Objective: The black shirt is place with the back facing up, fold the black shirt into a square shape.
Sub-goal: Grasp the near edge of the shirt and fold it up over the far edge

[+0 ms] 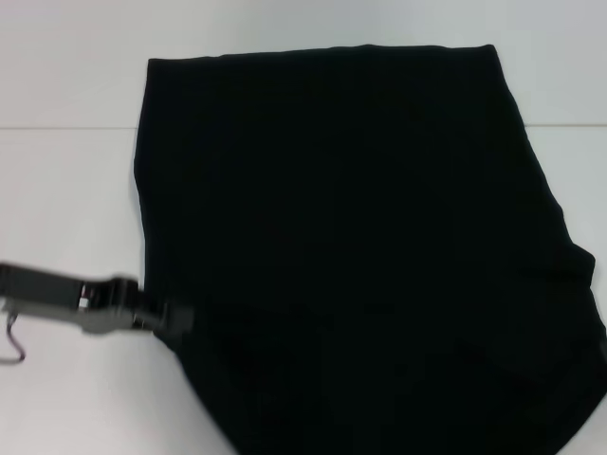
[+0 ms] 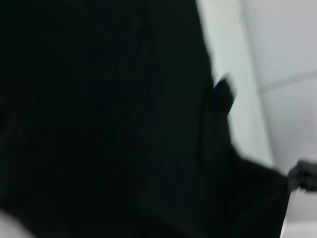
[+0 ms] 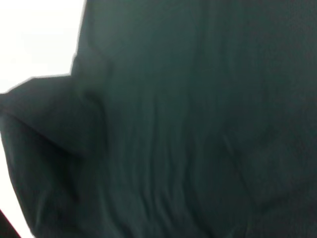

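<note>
The black shirt [image 1: 351, 237] lies spread over most of the white table, plain side up with no lettering showing; its near part runs off the bottom of the head view. My left gripper [image 1: 180, 318] reaches in from the left and meets the shirt's near-left edge, its tip merging with the dark cloth. The left wrist view is filled by the black shirt [image 2: 99, 124], with a strip of table beside it. In the right wrist view the black shirt [image 3: 198, 124] shows close up with a folded flap at one edge. The right gripper shows at the right edge of the left wrist view.
Bare white table [image 1: 66, 190] lies to the left of the shirt and along the far side, crossed by a thin seam line [image 1: 57, 126]. A loose black cable [image 1: 14, 341] hangs from the left arm near the frame's left edge.
</note>
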### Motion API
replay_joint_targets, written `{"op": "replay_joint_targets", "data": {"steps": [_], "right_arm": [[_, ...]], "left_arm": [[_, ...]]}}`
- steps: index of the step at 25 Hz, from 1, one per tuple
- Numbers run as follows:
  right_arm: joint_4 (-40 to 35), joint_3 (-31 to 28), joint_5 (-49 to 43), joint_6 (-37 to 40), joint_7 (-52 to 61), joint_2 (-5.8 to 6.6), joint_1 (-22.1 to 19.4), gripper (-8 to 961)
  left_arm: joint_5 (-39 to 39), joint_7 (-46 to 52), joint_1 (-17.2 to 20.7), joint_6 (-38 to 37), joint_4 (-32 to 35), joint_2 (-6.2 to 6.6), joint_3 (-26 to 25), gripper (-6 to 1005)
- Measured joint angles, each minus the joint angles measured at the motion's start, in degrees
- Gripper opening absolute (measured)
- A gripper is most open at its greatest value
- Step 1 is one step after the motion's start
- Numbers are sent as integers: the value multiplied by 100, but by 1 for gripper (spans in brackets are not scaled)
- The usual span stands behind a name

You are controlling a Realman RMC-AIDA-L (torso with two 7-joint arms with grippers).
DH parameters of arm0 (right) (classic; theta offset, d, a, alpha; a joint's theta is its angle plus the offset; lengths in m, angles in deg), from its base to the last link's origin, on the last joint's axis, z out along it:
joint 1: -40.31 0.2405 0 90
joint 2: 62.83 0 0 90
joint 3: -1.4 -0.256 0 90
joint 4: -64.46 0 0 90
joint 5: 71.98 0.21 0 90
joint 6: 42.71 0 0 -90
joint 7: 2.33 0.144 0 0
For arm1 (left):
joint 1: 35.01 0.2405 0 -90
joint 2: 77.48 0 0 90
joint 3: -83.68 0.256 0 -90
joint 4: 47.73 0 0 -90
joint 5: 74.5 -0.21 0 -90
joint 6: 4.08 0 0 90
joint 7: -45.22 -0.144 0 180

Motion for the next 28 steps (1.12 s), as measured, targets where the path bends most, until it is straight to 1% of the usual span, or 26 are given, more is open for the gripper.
{"op": "replay_joint_targets", "data": {"steps": [4, 7, 9, 11, 14, 15, 18, 19, 20, 21, 22, 24, 28], "right_arm": [[-70, -263, 523, 33, 21, 146, 45, 68], [-152, -430, 869, 18, 63, 246, 117, 67], [-198, -517, 967, -135, 91, 281, 195, 67], [-208, -569, 1008, -511, 126, 294, 319, 67], [-52, -541, 1020, -1317, 121, 251, 498, 67], [63, -523, 1024, -1620, 98, 235, 559, 67], [473, -467, 1033, -2545, -20, 196, 724, 67], [614, -416, 1030, -2837, -50, 180, 764, 67], [896, -241, 1029, -3406, -71, 146, 824, 67], [896, -241, 1029, -3406, -71, 146, 824, 67], [1027, -101, 1028, -3708, -72, 123, 850, 67], [1219, 187, 1016, -4173, -66, 59, 882, 67], [1349, 781, 996, -4936, -14, -147, 905, 67]], "left_arm": [[380, 131, -201, 189, -24, 18, -297, 44], [658, 289, -324, 415, -6, 48, -319, 44], [795, 415, -438, 728, -12, 89, -310, 45], [835, 509, -572, 1153, -50, 106, -275, 45], [834, 580, -809, 2088, -223, 69, -117, 45], [833, 582, -853, 2293, -291, 56, -85, 45], [804, 587, -1045, 3291, -700, -3, 146, 43], [800, 589, -1070, 3480, -769, -10, 202, 43], [793, 609, -1107, 3803, -875, -23, 327, 43], [785, 648, -1129, 4092, -958, -42, 475, 43], [778, 689, -1141, 4326, -1010, -60, 609, 43], [777, 749, -1142, 4681, -1064, -102, 808, 42], [771, 767, -1111, 5115, -1130, -171, 1009, 43]]}}
